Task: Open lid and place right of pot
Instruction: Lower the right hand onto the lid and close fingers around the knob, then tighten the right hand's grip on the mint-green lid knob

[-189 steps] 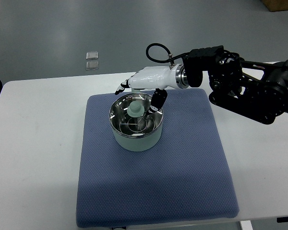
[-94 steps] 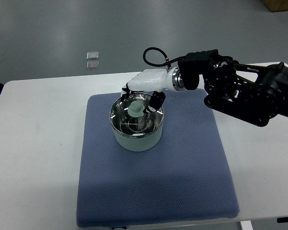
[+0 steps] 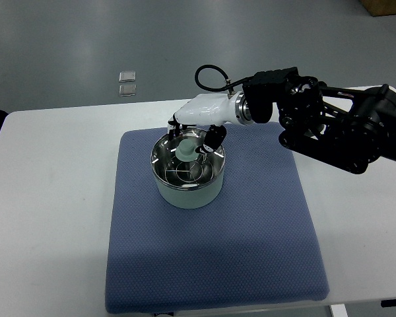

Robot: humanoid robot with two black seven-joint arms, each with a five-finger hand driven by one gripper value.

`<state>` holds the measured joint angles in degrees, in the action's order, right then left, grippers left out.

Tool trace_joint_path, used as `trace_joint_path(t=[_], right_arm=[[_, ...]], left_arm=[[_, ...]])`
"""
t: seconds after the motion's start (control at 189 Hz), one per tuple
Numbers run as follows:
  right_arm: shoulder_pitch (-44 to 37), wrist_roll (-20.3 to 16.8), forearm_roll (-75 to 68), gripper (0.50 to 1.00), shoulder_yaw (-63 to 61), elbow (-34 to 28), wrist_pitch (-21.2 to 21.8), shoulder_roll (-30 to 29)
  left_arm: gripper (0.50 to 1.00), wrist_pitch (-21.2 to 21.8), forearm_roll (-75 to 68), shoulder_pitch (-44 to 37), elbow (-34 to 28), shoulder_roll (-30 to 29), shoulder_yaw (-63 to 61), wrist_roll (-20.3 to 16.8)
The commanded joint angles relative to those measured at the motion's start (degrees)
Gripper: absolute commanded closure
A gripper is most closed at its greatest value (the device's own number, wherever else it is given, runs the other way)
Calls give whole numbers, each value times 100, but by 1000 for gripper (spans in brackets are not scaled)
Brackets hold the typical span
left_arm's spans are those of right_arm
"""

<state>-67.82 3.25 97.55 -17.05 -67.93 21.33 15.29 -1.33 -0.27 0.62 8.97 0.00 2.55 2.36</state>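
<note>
We judge this the grasping step: our right robot hand [image 3: 193, 134] curls its fingers around the knob [image 3: 185, 150] of the lid [image 3: 187, 162], which next needs lifting straight off the pot [image 3: 187, 188].

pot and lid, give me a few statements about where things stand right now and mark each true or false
1. The lid sits on the pot. True.
2. The pot stands on the bare white table. False: it stands on the blue mat, which lies on the table.
3. The right hand is at the lid's knob, fingers curled around it. True.
4. The left hand is holding the pot steady. False: no left hand is in view.
5. The lid already lies on the mat to the right of the pot. False: that part of the mat holds nothing.
</note>
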Motion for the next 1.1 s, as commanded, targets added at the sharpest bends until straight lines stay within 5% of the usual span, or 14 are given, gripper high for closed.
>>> trace_joint_path(t=[0.0,0.837,1.097], right_arm=[[-3,1,-8,773,-9,0,11,-79],[-12,-96,1,775,-9,-9,55,-141],[-3,-105,27,812,0,-9,108,-141]], left_arm=[[500,1,0,0,0,0,0,1],[500,1,0,0,0,0,0,1],[500,1,0,0,0,0,0,1]])
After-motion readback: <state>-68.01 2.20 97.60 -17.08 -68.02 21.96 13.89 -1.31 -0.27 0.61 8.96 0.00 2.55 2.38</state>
